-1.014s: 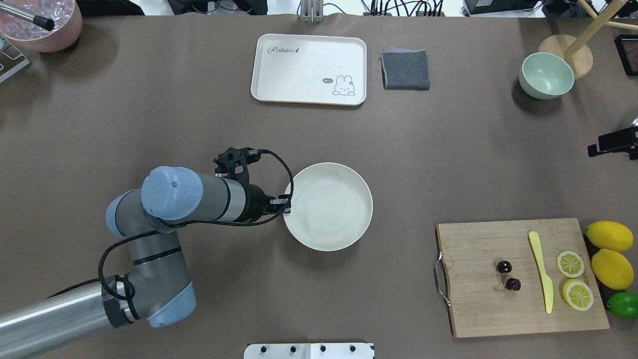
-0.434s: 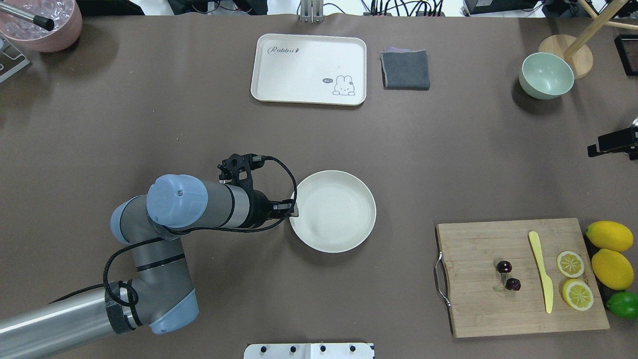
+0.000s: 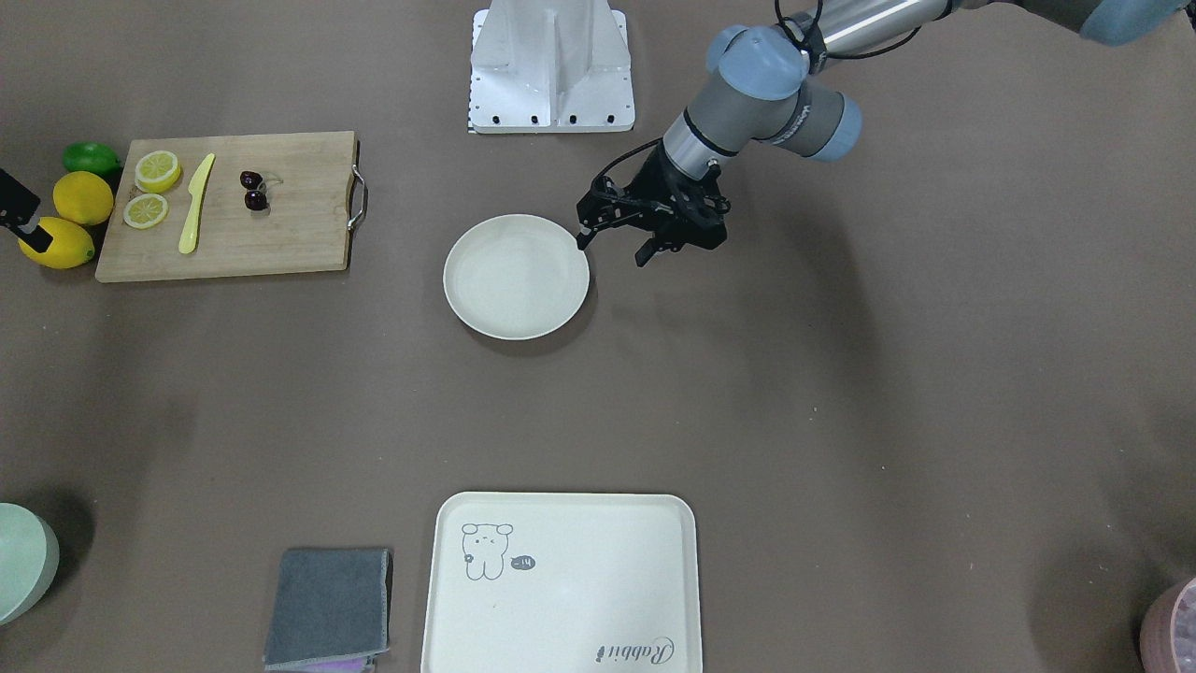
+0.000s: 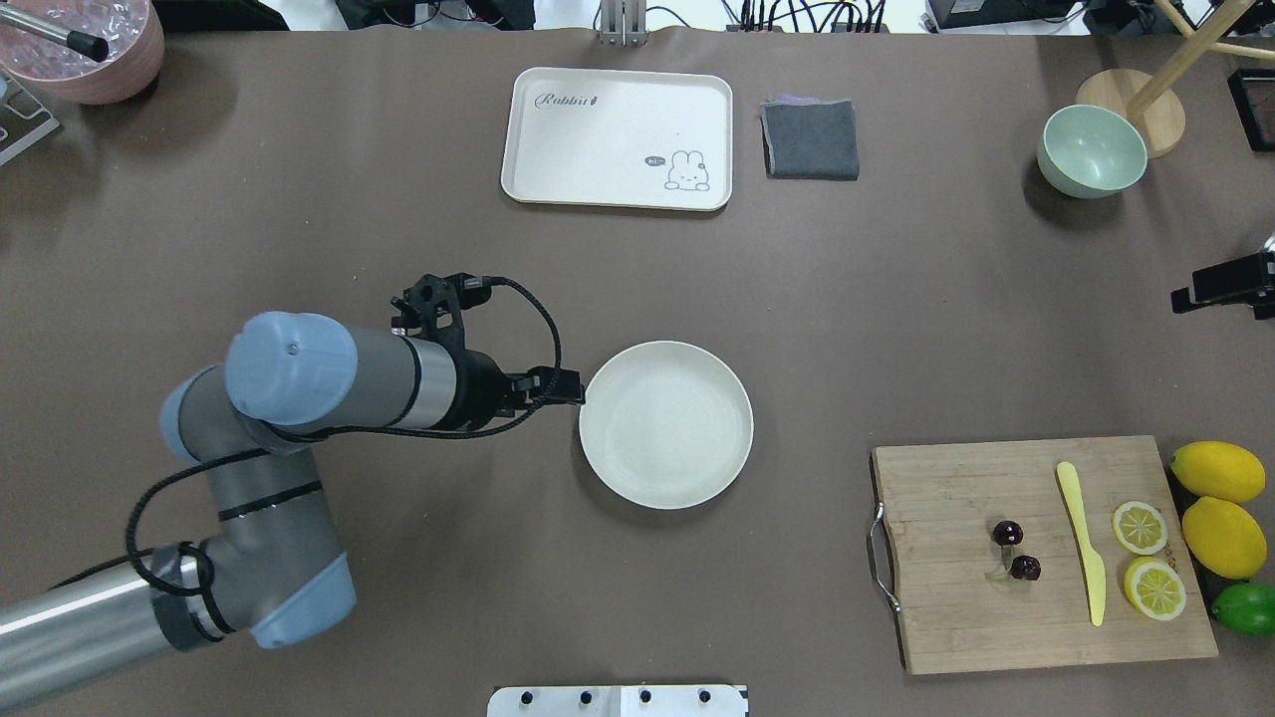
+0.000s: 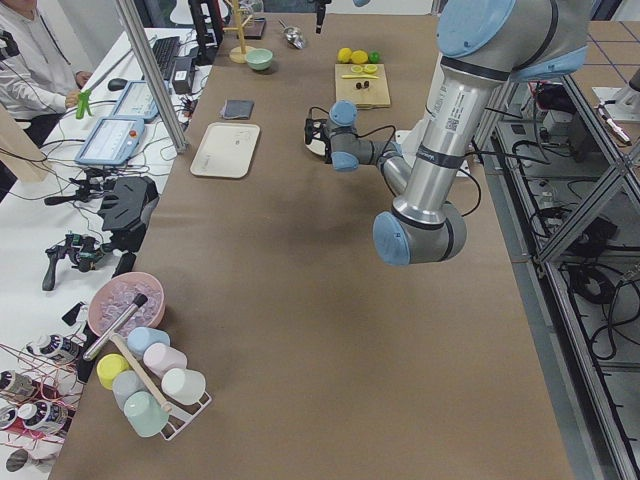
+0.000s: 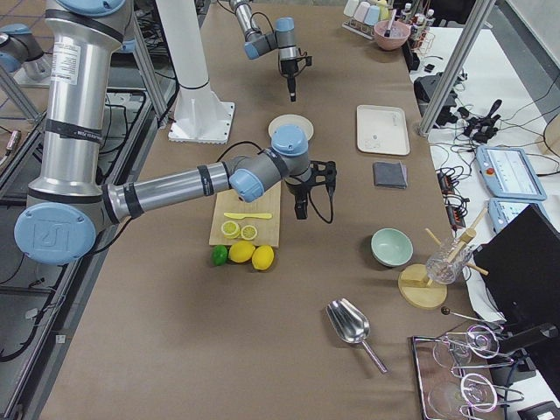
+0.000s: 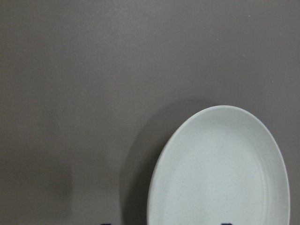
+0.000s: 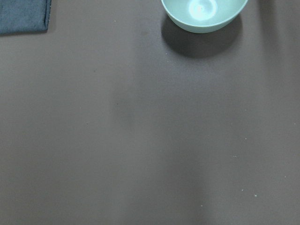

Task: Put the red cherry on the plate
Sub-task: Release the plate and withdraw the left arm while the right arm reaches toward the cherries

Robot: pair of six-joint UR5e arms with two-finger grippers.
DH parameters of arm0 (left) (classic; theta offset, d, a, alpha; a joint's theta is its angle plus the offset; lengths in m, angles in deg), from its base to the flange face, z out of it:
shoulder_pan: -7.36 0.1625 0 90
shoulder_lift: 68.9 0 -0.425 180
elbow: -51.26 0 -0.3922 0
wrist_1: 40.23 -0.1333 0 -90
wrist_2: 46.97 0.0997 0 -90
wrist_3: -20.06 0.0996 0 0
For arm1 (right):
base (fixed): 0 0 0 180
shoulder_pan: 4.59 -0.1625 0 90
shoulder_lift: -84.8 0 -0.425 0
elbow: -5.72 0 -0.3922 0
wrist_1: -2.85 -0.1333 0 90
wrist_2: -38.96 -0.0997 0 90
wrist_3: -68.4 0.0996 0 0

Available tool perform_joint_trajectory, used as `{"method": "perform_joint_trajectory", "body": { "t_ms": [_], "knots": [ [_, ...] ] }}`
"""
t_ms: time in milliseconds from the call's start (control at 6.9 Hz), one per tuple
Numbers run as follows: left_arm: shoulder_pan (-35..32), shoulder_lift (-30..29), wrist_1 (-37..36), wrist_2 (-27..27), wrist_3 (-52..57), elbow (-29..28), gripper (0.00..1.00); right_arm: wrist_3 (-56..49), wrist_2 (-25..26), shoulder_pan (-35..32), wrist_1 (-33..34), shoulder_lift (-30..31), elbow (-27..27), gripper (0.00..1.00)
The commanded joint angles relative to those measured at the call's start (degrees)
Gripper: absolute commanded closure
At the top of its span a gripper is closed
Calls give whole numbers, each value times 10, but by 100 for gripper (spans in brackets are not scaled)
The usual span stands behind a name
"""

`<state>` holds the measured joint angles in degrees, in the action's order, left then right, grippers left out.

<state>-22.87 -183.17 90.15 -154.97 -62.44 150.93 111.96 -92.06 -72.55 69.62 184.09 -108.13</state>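
Left gripper point(image 3: 612, 252) beside plate point(image 3: 517, 277); knife point(image 3: 196, 204) near red cherry point(image 3: 252, 190).

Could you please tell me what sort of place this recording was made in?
Most likely a robotics lab: the left gripper open beside the plate, control tablets and cables on a side bench, aluminium framing around the table.

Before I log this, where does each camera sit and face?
Front-facing: across the table, facing the robot base; left arm, open left tool beside plate.
Overhead: behind the base, looking down; left arm.
Exterior left: table's left end; left arm near.
Exterior right: opposite end; right arm near.
Left wrist: down onto plate.
Right wrist: down onto table, green bowl; no arm.
Front-facing and overhead share the plate.
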Motion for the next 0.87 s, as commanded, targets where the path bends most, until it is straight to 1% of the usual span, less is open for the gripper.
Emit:
{"method": "perform_joint_trajectory", "body": {
  "t_ms": [0, 145, 290, 434, 579, 724],
  "knots": [
    [-164, 76, -84, -178, 74, 106, 3, 95, 8, 38, 1, -18, -17, 0],
    [-247, 127, -85, -248, 171, 111, 3, 143, 32, 75, 2, -32, -29, 0],
    [-323, 176, -87, -300, 281, 103, 3, 200, 71, 121, 7, -47, -40, 0],
    [-387, 216, -113, -335, 377, 101, 3, 245, 101, 165, 11, -56, -52, 0],
    [-445, 231, -175, -353, 497, 101, 3, 267, 130, 202, 98, -83, -80, 0],
    [-500, 231, -277, -352, 649, 98, 3, 268, 167, 237, 227, -148, -98, 0]
  ]
}}
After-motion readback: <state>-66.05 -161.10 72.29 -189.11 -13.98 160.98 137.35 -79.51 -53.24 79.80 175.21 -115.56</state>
